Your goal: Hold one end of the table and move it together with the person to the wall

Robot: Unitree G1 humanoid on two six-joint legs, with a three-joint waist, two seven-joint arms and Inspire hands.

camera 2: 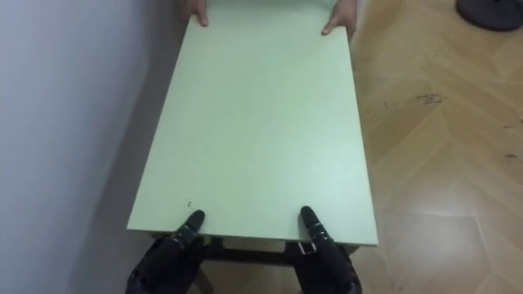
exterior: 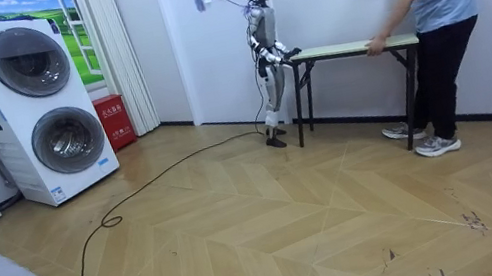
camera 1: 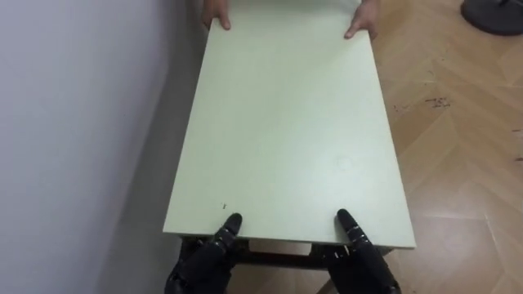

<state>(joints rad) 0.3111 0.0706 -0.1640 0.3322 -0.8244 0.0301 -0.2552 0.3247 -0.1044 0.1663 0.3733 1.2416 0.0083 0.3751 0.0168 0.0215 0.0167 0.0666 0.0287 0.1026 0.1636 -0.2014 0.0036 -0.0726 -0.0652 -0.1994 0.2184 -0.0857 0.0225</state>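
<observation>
Fingers (camera 1: pixel 231 225) clamped on near short end of table (camera 1: pixel 286 122), left hand (camera 1: pixel 204 263), right hand (camera 1: pixel 359 260), long axis running ahead to person's hands (camera 1: pixel 359 24)

Pale green table (camera 1: pixel 286 122), tan herringbone wood floor (camera 1: pixel 458 122).

Near table (camera 1: pixel 286 122) edge: left hand (camera 1: pixel 206 260), right hand (camera 1: pixel 360 260)

left hand (camera 1: pixel 204 263), right hand (camera 1: pixel 364 260): fingers under table (camera 1: pixel 286 122) | person's hands (camera 1: pixel 360 24) cropped
</observation>
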